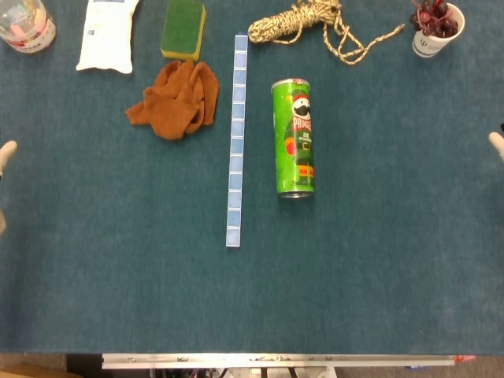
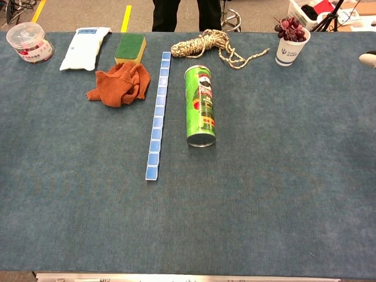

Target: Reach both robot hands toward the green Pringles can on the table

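Note:
The green Pringles can (image 1: 294, 136) lies on its side in the middle of the blue table, lid end pointing away from me; the chest view shows the can (image 2: 200, 106) too. Only a pale fingertip of my left hand (image 1: 6, 153) pokes in at the left edge of the head view, far from the can. A similar tip of my right hand (image 1: 498, 145) shows at the right edge, and the chest view catches that hand (image 2: 368, 57) at its right border. How the fingers stand is hidden. Nothing touches the can.
A row of blue tiles (image 1: 235, 140) runs just left of the can. An orange cloth (image 1: 176, 99), green sponge (image 1: 183, 28), white pouch (image 1: 108, 33) and plastic jar (image 1: 25, 24) lie at the back left. A rope coil (image 1: 315, 24) and cup of grapes (image 1: 435, 28) sit behind.

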You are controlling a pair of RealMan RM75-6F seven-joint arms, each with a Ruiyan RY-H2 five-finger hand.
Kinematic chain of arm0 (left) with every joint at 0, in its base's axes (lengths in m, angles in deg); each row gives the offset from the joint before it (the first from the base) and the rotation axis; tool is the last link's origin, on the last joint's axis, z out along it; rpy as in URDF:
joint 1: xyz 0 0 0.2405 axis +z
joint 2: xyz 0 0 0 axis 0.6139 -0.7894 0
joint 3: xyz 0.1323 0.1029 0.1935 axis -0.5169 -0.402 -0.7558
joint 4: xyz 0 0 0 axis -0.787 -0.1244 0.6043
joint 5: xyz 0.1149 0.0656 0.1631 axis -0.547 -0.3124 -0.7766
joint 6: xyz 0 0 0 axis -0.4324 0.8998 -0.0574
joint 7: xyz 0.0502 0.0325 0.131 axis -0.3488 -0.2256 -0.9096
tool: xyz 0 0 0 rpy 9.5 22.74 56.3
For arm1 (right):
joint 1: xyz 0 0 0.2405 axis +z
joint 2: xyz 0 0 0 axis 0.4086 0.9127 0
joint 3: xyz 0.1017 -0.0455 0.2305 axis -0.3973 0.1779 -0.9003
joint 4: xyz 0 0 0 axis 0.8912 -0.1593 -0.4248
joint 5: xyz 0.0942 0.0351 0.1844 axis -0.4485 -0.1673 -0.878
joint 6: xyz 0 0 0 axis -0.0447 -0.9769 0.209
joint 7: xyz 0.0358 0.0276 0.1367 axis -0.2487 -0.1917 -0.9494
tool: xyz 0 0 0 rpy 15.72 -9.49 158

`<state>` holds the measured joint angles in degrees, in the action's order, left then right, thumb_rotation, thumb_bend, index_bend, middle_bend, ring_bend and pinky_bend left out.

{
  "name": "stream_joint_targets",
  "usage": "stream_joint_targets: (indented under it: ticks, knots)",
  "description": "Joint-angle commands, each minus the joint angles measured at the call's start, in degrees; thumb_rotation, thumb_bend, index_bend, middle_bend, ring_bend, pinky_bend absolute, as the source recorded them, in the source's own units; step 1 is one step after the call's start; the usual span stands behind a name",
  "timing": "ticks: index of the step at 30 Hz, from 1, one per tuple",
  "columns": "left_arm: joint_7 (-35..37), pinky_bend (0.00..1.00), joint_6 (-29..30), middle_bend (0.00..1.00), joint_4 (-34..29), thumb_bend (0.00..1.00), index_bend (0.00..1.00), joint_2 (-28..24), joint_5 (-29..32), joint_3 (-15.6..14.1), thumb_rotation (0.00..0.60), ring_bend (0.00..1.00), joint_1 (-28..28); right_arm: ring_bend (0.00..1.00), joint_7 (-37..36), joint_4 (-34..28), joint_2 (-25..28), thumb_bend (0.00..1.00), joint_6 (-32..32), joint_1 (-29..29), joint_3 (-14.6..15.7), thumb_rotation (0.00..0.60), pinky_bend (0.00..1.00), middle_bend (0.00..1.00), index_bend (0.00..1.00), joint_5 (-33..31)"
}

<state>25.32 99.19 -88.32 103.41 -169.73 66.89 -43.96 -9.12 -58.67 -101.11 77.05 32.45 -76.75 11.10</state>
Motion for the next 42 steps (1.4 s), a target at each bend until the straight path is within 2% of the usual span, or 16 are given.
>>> stream_joint_targets:
  ticks: [1,10,19,26,30,35,42]
  knots:
    - [0.3,0.15,0.0,0.0,-0.3,1.0,0.04,-0.2,0.1,-0.2,0.6,0.0,0.2,0.03,-0.2,-0.1,0.0,1.0,-0.1,0.0,0.1,0.6,0.16,0.07,0.03,0.0]
    - [1.7,0.14,0.0,0.0,-1.1,1.0,0.0,-0.6,-0.6,-0.4,0.6,0.0,0.0,0.03,-2.3,-0.3,0.2,1.0,-0.4,0.5,0.6,0.6,0.16,0.07,0.03,0.7]
    - [8.5,0.14,1.2,0.0,-1.1,1.0,0.0,-1.0,-3.7,-0.6,0.6,0.0,-0.7,0.03,-13.1,-1.5,1.7,1.0,-1.1,2.8,2.0,0.6,0.16,0.07,0.03,3.6]
    - [23.9,0.14,1.3,0.0,-3.1,1.0,0.05,-1.8,-6.7,-0.8,0.6,0.02,-2.9,0.03,-23.2,-4.9,2.8,1.0,-2.6,7.0,3.3,0.6,0.16,0.07,0.03,8.0]
    - [33.1,0.15,-0.7,0.0,-4.9,1.0,0.09,-3.3,-7.0,-1.0,0.6,0.05,-4.9,0.03,-28.4,-6.7,2.7,1.0,-4.3,9.7,3.4,0.6,0.16,0.07,0.03,8.9]
    - [39.4,0.16,-3.2,0.01,-6.3,1.0,0.11,-4.9,-6.5,-1.0,0.6,0.06,-6.9,0.03,-33.0,-8.0,2.6,1.0,-6.3,12.1,3.7,0.6,0.16,0.07,0.03,9.3]
    - [51.0,0.2,-8.2,0.07,-7.6,1.0,0.17,-7.8,-5.7,-1.6,0.6,0.11,-10.5,0.03,-42.5,-12.0,4.6,1.0,-12.2,19.1,3.8,0.6,0.16,0.07,0.03,10.7]
